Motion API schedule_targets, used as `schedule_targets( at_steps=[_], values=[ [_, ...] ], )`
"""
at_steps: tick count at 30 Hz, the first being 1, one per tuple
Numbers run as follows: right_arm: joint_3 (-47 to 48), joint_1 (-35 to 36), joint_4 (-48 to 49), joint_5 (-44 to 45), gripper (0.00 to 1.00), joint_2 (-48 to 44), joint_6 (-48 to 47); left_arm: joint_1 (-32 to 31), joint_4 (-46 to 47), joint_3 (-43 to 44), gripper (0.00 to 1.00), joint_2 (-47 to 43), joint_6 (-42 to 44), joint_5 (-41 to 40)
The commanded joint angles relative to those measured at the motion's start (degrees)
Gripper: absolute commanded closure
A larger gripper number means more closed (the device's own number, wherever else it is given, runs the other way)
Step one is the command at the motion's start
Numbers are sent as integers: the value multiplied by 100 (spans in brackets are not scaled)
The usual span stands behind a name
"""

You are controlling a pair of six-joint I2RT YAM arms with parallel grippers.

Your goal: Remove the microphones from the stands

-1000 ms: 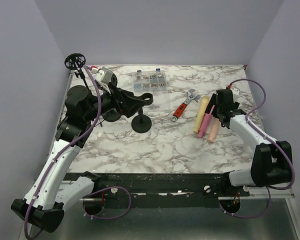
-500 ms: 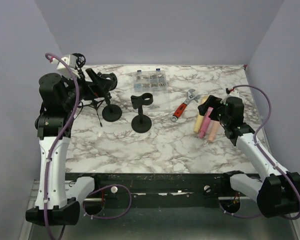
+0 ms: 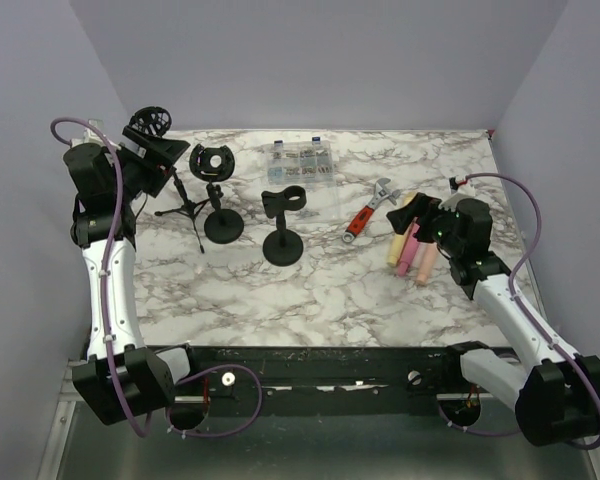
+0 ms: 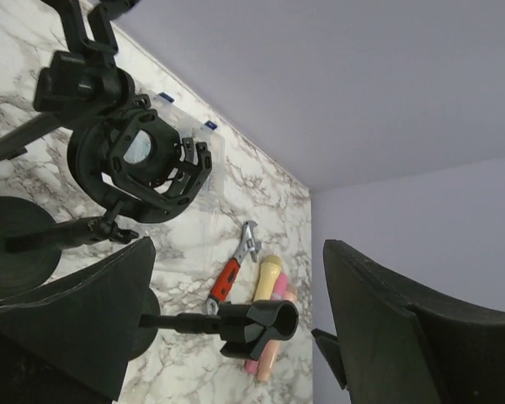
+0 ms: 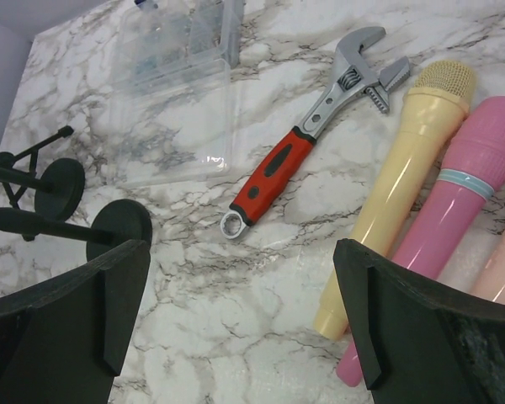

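Observation:
Three microphones lie side by side on the marble table at the right: yellow (image 3: 401, 230), pink (image 3: 414, 243) and peach (image 3: 427, 262). They also show in the right wrist view: yellow (image 5: 396, 185), pink (image 5: 454, 219). The black clip stand (image 3: 284, 202) holds nothing in its clip (image 4: 273, 321). The shock-mount stand (image 3: 212, 163) is also empty, its ring (image 4: 139, 160) open through the middle. My left gripper (image 3: 160, 158) is open and empty at the back left, beside a tripod (image 3: 185, 210). My right gripper (image 3: 420, 213) is open and empty, just above the microphones' heads.
A red-handled adjustable wrench (image 3: 369, 211) lies left of the microphones and shows in the right wrist view (image 5: 307, 147). A clear plastic parts box (image 3: 300, 160) sits at the back centre. A second ring mount (image 3: 150, 121) stands in the back left corner, close to the wall.
My left arm has swung from over the stands back to the far left corner, jaws open. The right gripper has shifted slightly left, over the microphones.

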Motion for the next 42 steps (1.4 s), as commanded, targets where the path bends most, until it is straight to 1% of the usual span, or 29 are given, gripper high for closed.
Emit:
schedule_targets(
  at_steps=[1,3,4,7,11,13,16,18,20,22,25,26,28,30,32,34,36,40,42],
  values=[
    [-113,89,222,-149,0,-118,42,124,167,98,16,-150,-240,-1060],
    [-130,108,260,-155,0,-111,47,131,178,64,10,-136,-260,-1365],
    [-147,117,282,-156,0,-111,62,122,174,80,9,-105,-259,-1465],
    [-168,118,312,-148,0,-83,67,124,178,188,9,26,-203,-1562],
    [-167,115,320,-113,0,-61,67,123,93,297,12,135,-61,-1618],
    [-169,118,336,-106,0,-45,60,122,163,196,11,52,165,-1781],
    [-176,118,336,-117,0,-13,51,120,343,180,9,-21,795,-1924],
    [-185,118,389,-204,0,20,34,104,6,442,8,33,1260,-2047],
    [-200,118,490,-388,0,65,26,89,-105,440,9,-50,1509,-2157],
    [-205,118,579,-535,0,108,20,73,218,40,10,-293,1742,-2172],
    [-201,118,613,-611,0,187,4,-45,1337,-915,11,-655,2324,-2207],
    [-203,117,616,-629,0,198,3,-89,1746,-1227,10,-692,2465,-2140],
    [-218,115,619,-656,0,199,1,-119,2515,-1712,8,-614,2759,-1749],
    [-233,115,634,-663,0,175,2,-143,3145,-1971,7,-393,3127,-1326],
    [-249,118,647,-648,0,171,-4,-235,3392,-2056,8,-129,3684,-1358],
    [-272,118,670,-654,0,162,-5,-198,3797,-2161,11,68,3677,-1279],
    [-309,117,703,-635,0,154,-5,-163,4404,-2252,16,286,3675,-1024],
    [-344,118,753,-665,0,130,6,-161,4494,-1926,30,795,3726,-802],
    [-346,117,747,-651,0,98,-4,-162,4664,-1898,31,935,3720,-650]
  ],
)
